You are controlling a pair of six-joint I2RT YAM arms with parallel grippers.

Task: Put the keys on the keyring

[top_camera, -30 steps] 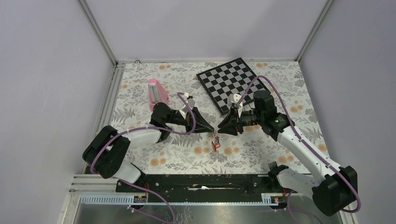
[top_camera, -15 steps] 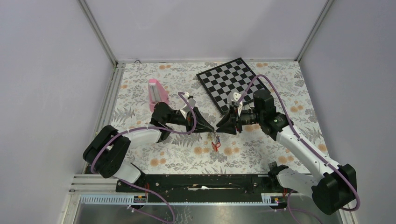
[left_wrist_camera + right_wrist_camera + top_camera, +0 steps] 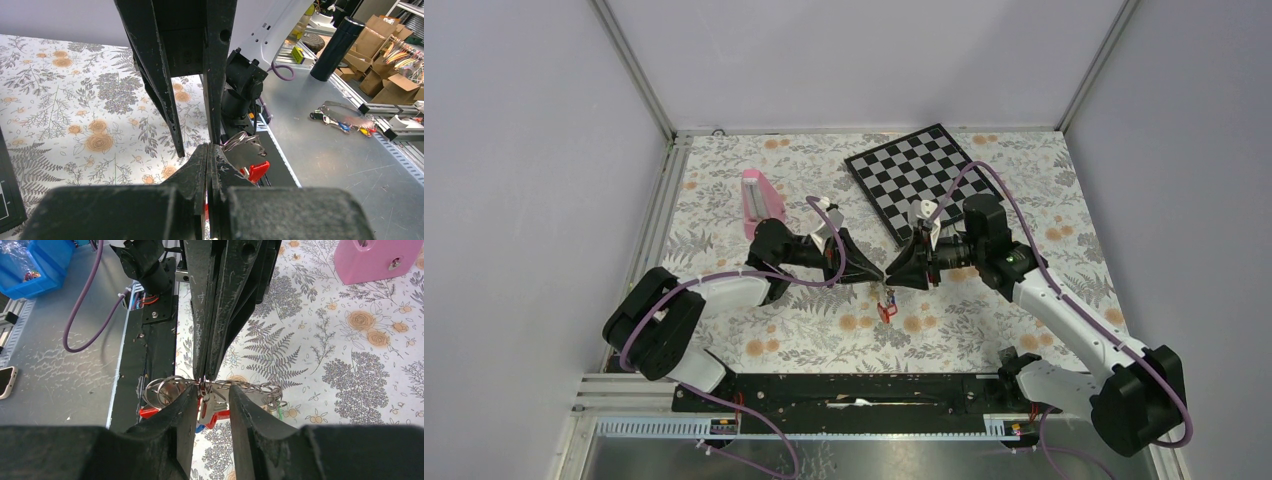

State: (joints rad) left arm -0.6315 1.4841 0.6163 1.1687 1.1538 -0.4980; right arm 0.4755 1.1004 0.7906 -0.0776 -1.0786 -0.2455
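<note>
Pinching small red-tagged metal keys (image 3: 206, 407) in our shut left claw (image 3: 207, 150), we straddle them with our open right claw (image 3: 212, 392); it should grip next.

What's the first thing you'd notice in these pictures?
Two black robot claws meet nose to nose over the middle of the flowery table: the left gripper and the right gripper. A little bunch of keys with red tags hangs at their tips. Farther back, a black-and-white chessboard lies on the right and a pink block on the left.
</note>
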